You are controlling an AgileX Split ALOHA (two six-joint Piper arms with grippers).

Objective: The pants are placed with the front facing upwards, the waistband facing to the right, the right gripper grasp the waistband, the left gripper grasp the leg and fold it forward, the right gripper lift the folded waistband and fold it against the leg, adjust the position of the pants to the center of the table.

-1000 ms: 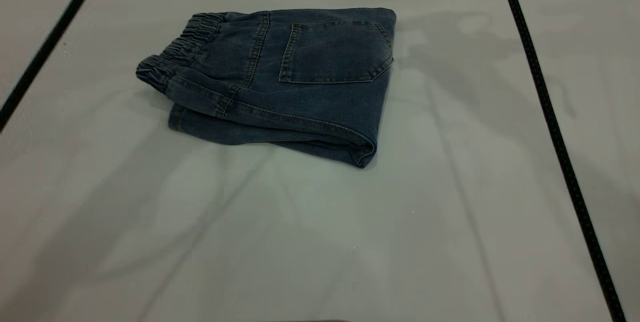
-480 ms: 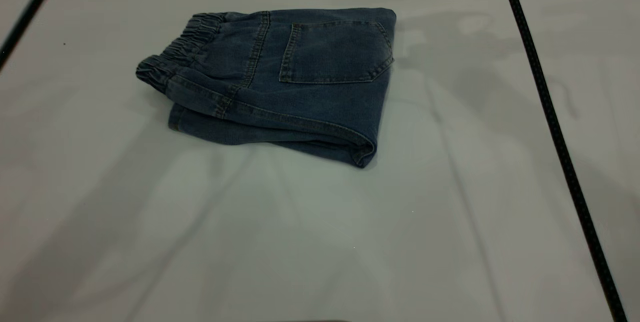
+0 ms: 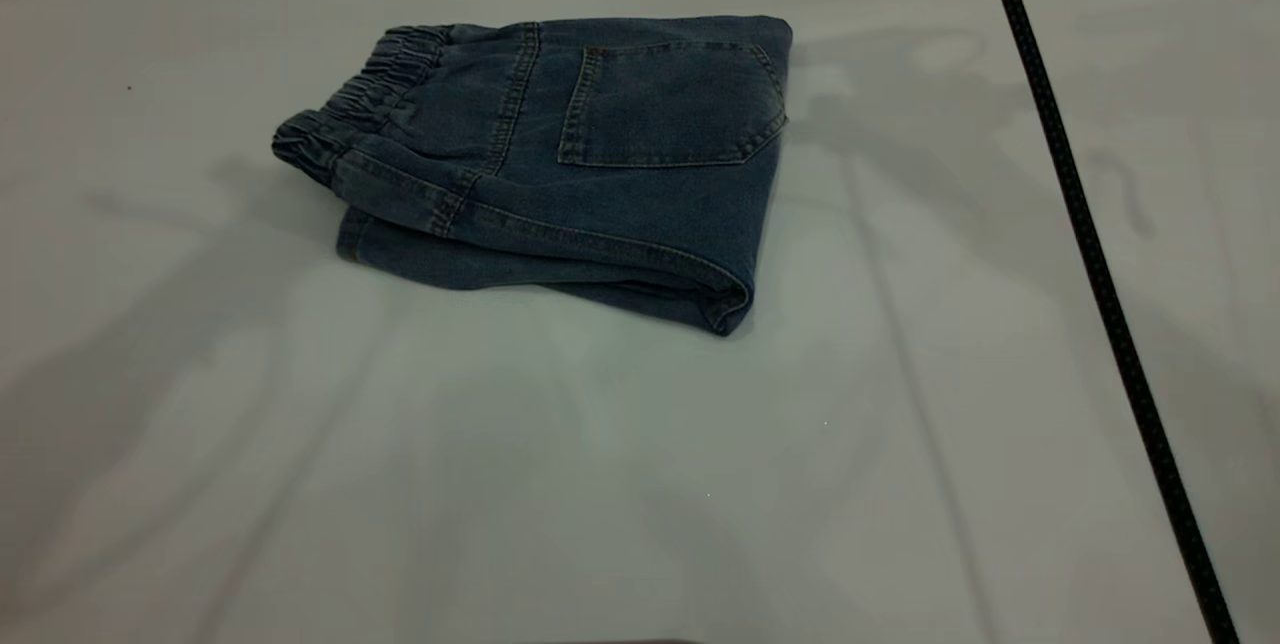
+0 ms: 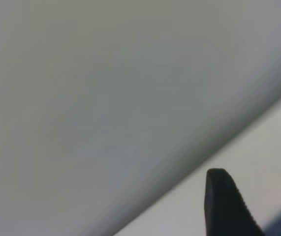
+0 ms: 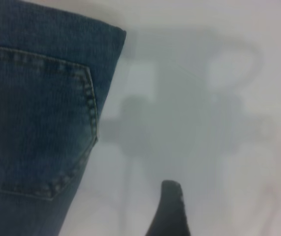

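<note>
The blue denim pants point(image 3: 560, 154) lie folded on the white table point(image 3: 600, 484), left of centre toward the far side, back pocket point(image 3: 670, 104) up. The gathered waistband point(image 3: 350, 109) forms the bundle's left end. Neither gripper shows in the exterior view. The right wrist view looks down on the pocket corner of the pants point(image 5: 37, 123); my right gripper point(image 5: 229, 201) hovers over bare table beside them, one finger point(image 5: 171, 209) showing with nothing next to it. My left gripper point(image 4: 256, 177) is open and empty, over the table near an edge, away from the pants.
A black braided cable point(image 3: 1090, 254) runs diagonally across the right side of the exterior view, above the table. Arm shadows fall on the cloth-like table surface around the pants. In the left wrist view a grey area point(image 4: 106, 98) lies beyond the table edge.
The black cable at the exterior view's upper left has swung out of view to the left. The right cable shifted slightly. The pants have not moved.
</note>
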